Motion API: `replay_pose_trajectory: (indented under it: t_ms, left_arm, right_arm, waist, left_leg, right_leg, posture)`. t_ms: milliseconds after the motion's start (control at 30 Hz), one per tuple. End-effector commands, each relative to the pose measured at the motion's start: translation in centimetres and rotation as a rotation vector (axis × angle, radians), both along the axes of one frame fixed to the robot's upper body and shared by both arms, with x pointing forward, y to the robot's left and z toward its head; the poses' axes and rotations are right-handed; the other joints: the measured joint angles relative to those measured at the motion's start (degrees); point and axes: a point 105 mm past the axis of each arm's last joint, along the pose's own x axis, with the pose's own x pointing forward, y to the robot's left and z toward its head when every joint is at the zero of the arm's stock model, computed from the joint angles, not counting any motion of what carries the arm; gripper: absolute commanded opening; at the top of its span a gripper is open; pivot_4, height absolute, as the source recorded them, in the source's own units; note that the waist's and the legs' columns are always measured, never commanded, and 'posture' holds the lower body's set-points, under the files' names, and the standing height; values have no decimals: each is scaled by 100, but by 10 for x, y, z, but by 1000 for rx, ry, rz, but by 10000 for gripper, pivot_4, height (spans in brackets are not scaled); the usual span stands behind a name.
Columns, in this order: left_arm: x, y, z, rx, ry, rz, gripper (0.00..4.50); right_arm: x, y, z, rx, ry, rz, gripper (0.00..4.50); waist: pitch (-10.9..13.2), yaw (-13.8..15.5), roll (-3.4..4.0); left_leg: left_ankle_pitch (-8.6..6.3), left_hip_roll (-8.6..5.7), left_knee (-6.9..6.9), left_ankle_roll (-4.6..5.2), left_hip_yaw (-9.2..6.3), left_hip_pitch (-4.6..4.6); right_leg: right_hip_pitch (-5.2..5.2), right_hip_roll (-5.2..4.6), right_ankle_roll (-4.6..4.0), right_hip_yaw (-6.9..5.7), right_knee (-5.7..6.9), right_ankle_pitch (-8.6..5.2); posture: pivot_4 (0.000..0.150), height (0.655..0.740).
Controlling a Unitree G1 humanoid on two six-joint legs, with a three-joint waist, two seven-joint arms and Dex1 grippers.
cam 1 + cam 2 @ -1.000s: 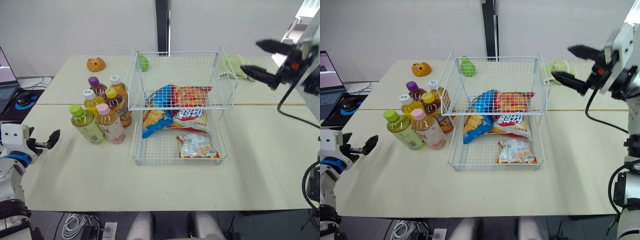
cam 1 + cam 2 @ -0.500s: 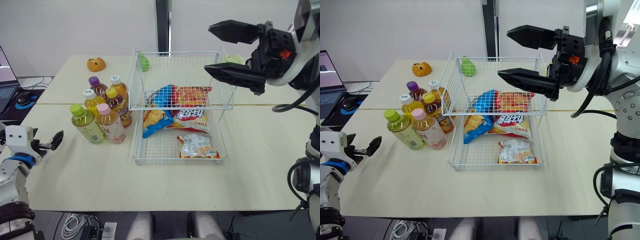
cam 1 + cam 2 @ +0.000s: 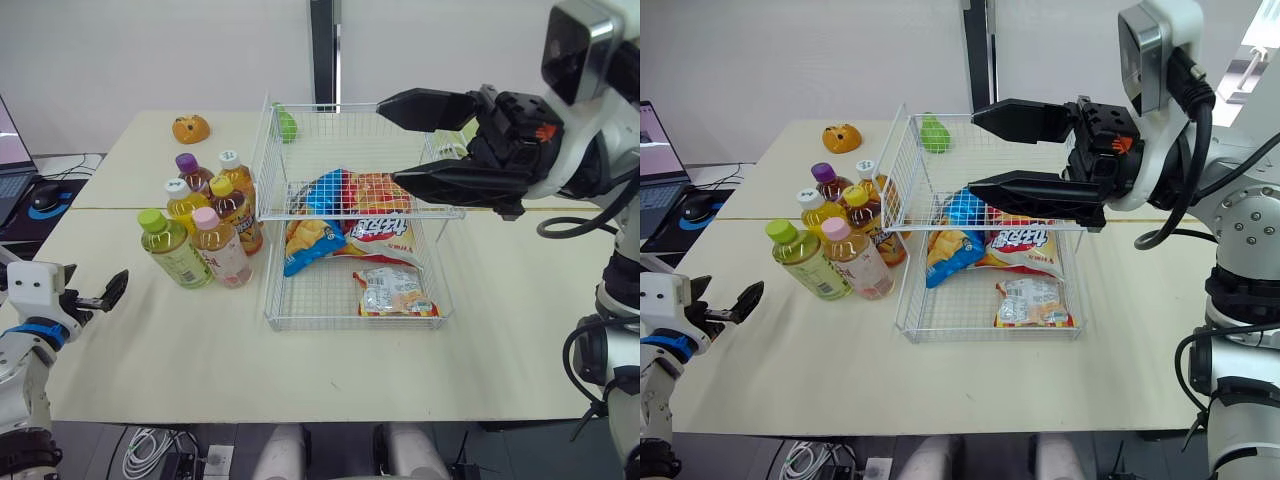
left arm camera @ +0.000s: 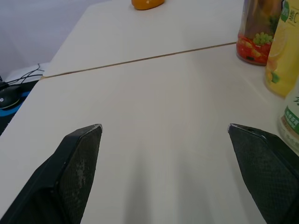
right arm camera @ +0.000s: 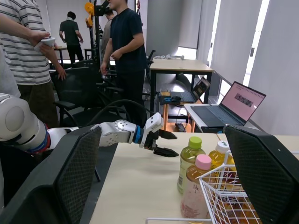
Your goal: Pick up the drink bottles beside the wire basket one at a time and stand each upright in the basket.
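Bottles (image 3: 205,225) stood clustered on the tabletop (image 3: 200,345) just left of the basket (image 3: 268,300), likely full, heavy and slippery, best gripped mid-body, while the left claw (image 3: 105,292) and right claw (image 3: 388,140) hung released.

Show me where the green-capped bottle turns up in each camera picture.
Left eye view: green-capped bottle, left of the wire basket.
Right eye view: same spot.
Left wrist view: nearest bottle, label cut off.
Right wrist view: beside the pink-capped bottle.
Landmark: the wire basket.
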Motion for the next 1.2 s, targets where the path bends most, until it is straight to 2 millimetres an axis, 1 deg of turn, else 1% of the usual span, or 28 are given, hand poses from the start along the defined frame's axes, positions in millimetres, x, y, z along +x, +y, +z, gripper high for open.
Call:
replay_pose_trajectory:
  t_ms: [33,133,267,400,467,533,633,733,867,933,967,1033,1133,1200]
  left_arm:
    - [-15,0,19,-29,-81,4,44694]
    - [-32,-6,25,-54,-110,4,44694]
    - [-59,-14,30,-90,-153,57,44694]
    - [-83,-34,27,-141,-163,73,44694]
    - [-93,-41,25,-158,-164,93,44694]
    - [-101,-51,25,-169,-161,87,44694]
    - [-104,-67,31,-181,-147,45,44694]
    - [-102,-79,42,-179,-149,-5,44694]
    - [-85,-86,65,-138,-183,-53,44694]
    - [-72,-88,71,-140,-193,-73,44694]
    - [-60,-89,74,-137,-194,-91,44694]
    - [-45,-89,77,-127,-193,-103,44694]
    - [-27,-89,83,-118,-186,-124,44694]
    - [-19,-89,86,-118,-185,-135,44694]
  right_arm:
    - [-1,-2,3,-10,-78,-5,45000]
    - [1,-3,3,-13,-84,-9,45000]
    - [3,0,0,-17,-101,5,45000]
    - [6,4,-1,-18,-115,21,45000]
    - [6,6,-2,-21,-109,42,45000]
    - [7,7,-4,-32,-117,52,45000]
    - [9,9,-3,-29,-122,60,45000]
    - [11,11,-3,-24,-126,67,45000]
    - [13,13,-5,-33,-131,78,45000]
    - [13,14,-5,-28,-133,76,45000]
    - [15,14,-5,-24,-141,66,45000]
    - [17,15,-5,-22,-147,58,45000]
    - [14,14,-4,-30,-149,63,45000]
    - [14,12,-2,-34,-154,56,45000]
  waist:
    - [0,-2,1]
    - [0,4,0]
    - [0,12,1]
    - [0,14,0]
    - [0,17,0]
    - [0,20,0]
    - [0,26,0]
    - [1,43,1]
    - [1,51,2]
    - [2,51,2]
    - [2,51,3]
    - [4,54,6]
    - [4,35,6]
    - [6,20,10]
  left_leg:
    - [0,-1,-1,0,-1,0]
    - [0,2,-1,-1,1,-2]
    - [-3,22,-1,-4,1,-3]
    - [-4,42,-1,-7,9,-2]
    - [-4,57,-1,-7,18,-1]
    - [-5,61,-1,-7,18,-1]
    - [-6,63,-1,-9,18,-1]
    - [-6,67,-1,-10,14,0]
    - [-6,71,0,-10,10,0]
    - [-6,71,0,-10,10,0]
    - [-6,70,0,-10,9,0]
    - [-6,67,0,-10,8,2]
    - [-6,64,-1,-10,12,2]
    - [-8,64,-2,-13,14,1]
  right_leg:
    - [-1,0,0,3,0,0]
    - [-6,0,0,3,-1,0]
    - [-4,-3,-7,5,-20,3]
    - [-1,9,-25,-1,-38,13]
    - [12,34,-31,-6,-64,25]
    - [17,51,-31,-8,-71,27]
    - [19,68,-31,-4,-75,26]
    - [21,77,-41,-4,-75,19]
    - [23,89,-62,-5,-75,9]
    - [23,90,-51,-6,-74,19]
    - [23,94,-44,-6,-74,23]
    - [24,95,-43,-7,-72,24]
    - [23,103,-44,-5,-74,27]
    - [21,103,-43,-2,-74,27]
  posture:
    - [1500,7400]
    - [1500,7400]
    - [1500,7400]
    - [1500,7400]
    - [1500,7400]
    - [1500,7400]
    - [1500,7400]
    - [1500,7400]
    - [1500,7400]
    - [1500,7400]
    - [1500,7400]
    - [1500,7400]
    - [1500,7400]
    - [1500,7400]
